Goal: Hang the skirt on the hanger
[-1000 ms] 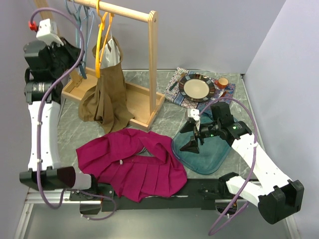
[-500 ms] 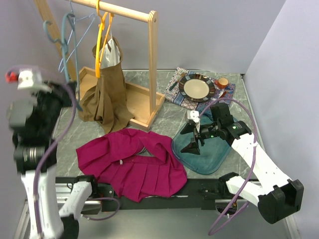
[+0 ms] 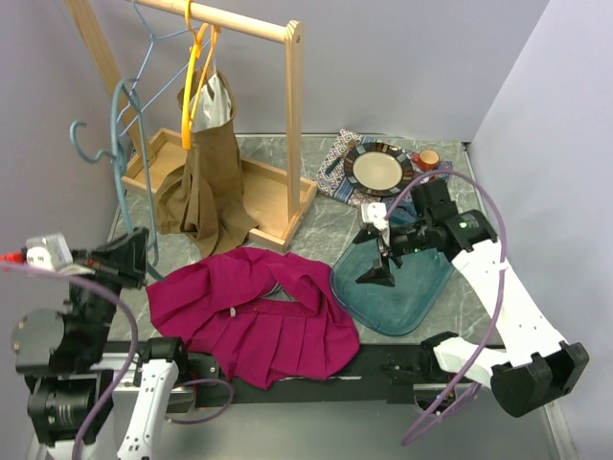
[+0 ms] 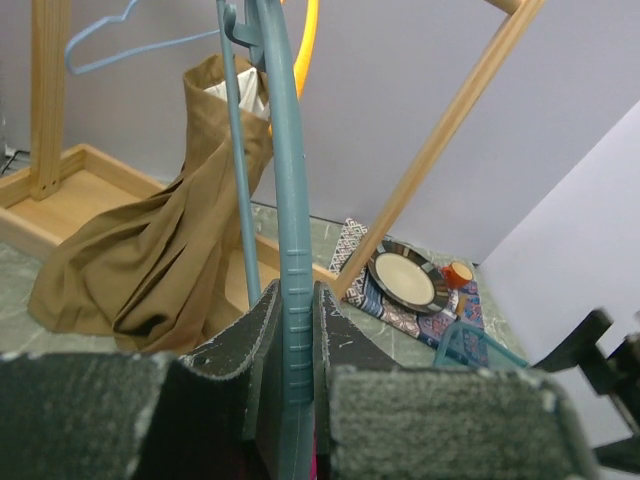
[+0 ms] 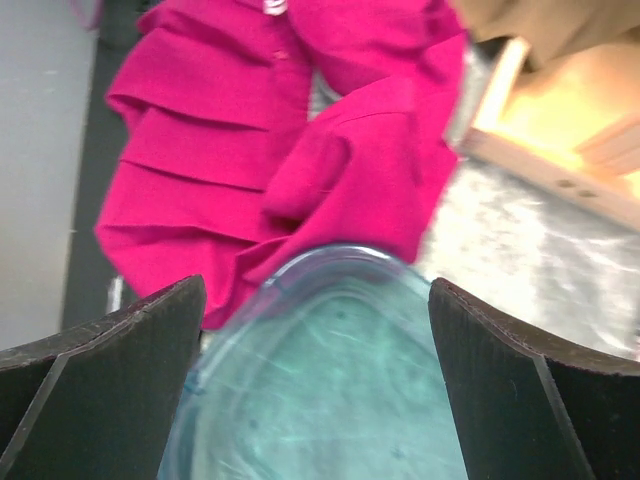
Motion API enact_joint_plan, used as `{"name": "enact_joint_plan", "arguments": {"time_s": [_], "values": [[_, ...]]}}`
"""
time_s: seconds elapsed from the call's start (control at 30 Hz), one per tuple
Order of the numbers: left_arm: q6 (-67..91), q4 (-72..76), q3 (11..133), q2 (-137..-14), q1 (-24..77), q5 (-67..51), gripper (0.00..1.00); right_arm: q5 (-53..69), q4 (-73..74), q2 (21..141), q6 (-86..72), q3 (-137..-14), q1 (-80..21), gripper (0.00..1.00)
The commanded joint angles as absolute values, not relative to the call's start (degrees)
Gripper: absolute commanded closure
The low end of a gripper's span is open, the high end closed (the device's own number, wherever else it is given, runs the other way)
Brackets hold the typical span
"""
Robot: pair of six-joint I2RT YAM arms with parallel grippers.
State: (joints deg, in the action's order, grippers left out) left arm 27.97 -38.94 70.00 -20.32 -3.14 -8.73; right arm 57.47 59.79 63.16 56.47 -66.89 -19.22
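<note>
**Hanger gripped; skirt on table**

Left gripper (image 4: 293, 315) is closed tight on the bar of the teal hanger (image 4: 287, 200), which stands upright to the left of the wooden rack (image 3: 292, 115). Right gripper (image 3: 379, 251) is spread wide and holds nothing, above the teal tray (image 3: 412, 302). The magenta skirt (image 3: 254, 311) lies crumpled on the table between the arms, just beside the tray. A brown garment (image 3: 201, 182) hangs on the rack.
</note>
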Motion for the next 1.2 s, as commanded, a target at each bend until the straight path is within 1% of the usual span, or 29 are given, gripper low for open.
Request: {"name": "enact_joint_plan", "arguments": {"time_s": [0.0, 0.2, 0.23, 0.43, 0.6, 0.77, 0.83, 0.93, 0.97, 1.03, 1.13, 1.17], "values": [[28.4, -41.1, 70.3, -16.2, -1.5, -4.9, 0.99, 53.9, 63.5, 62.8, 55.5, -72.9, -18.8, 0.00], [29.2, -43.6, 71.7, -12.2, -0.4, -5.7, 0.99, 52.0, 62.1, 63.8, 49.9, -77.9, -18.8, 0.00], [28.7, -43.8, 71.9, -11.4, 1.0, -5.7, 0.99, 51.5, 62.4, 64.0, 49.4, -79.2, -18.8, 0.00], [26.1, -48.6, 76.1, -11.4, 3.5, -4.7, 0.99, 52.0, 62.8, 65.0, 46.1, -83.9, -18.7, 0.00], [24.1, -50.6, 77.7, -12.4, 3.4, -11.5, 0.99, 55.8, 63.6, 63.7, 45.7, -87.1, -18.8, 0.00], [22.1, -51.9, 81.0, -14.3, 3.8, -15.6, 0.99, 58.5, 61.9, 60.0, 45.1, -86.4, -18.9, 0.00], [22.1, -52.3, 81.6, -15.3, 4.4, -18.9, 0.99, 59.5, 60.5, 59.2, 44.1, -85.7, -18.9, 0.00], [23.3, -51.9, 80.8, -16.5, 4.5, -23.9, 0.99, 59.8, 62.1, 58.4, 45.9, -87.4, -19.1, 0.00], [23.8, -51.7, 79.0, -16.9, 4.5, -28.0, 0.99, 59.8, 62.7, 58.4, 46.2, -88.1, -19.1, 0.00], [25.7, -49.2, 76.0, -17.7, 4.4, -32.6, 0.99, 60.1, 63.5, 58.3, 47.3, -90.3, -19.2, 0.00], [29.2, -43.7, 68.7, -19.1, 3.7, -40.8, 0.99, 61.3, 62.5, 58.1, 46.9, -91.8, -19.2, 0.00], [30.5, -41.4, 63.9, -19.2, 2.6, -45.7, 0.99, 62.6, 62.1, 58.2, 46.8, -92.0, -19.2, 0.00]]}}
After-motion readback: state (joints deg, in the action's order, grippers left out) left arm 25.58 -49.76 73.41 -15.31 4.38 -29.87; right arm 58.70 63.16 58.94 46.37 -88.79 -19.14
